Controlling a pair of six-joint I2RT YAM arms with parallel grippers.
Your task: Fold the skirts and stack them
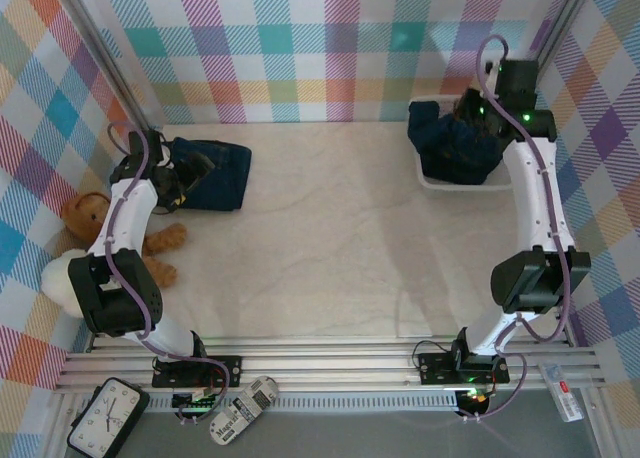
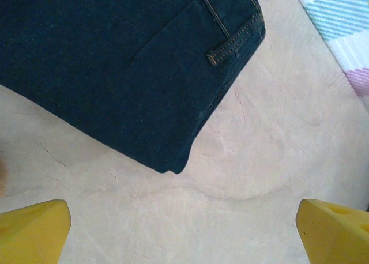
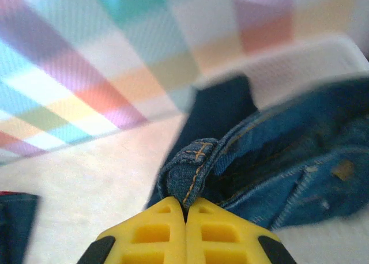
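Fingers of the right claw [image 3: 185, 209] are pressed together on a rolled, stitched edge of the blue denim skirt [image 3: 288, 154], so we read that claw as holding the skirt, with the pinched fold bulging just above the yellow tips. In the overhead view this skirt lies heaped in the white mesh basket [image 1: 437, 183] at the far right of the table [image 1: 330, 238], close to the plaid wall [image 1: 300, 48]. The right arm runs from its base up the right side, bends at an elbow on the near right, and stretches its long white link far out until the wrist sits over the basket. At the far left a folded dark denim skirt [image 2: 115, 62] lies flat on the table. The left claw [image 2: 181, 218] stands wide, holding nothing, with bare tabletop between its yellow tips; the folded skirt's corner lies just beyond them, not touching. We see the left arm folded back, its elbow low at the near left beside the teddy bear [image 1: 90, 218], its forearm reaching toward the folded skirt.
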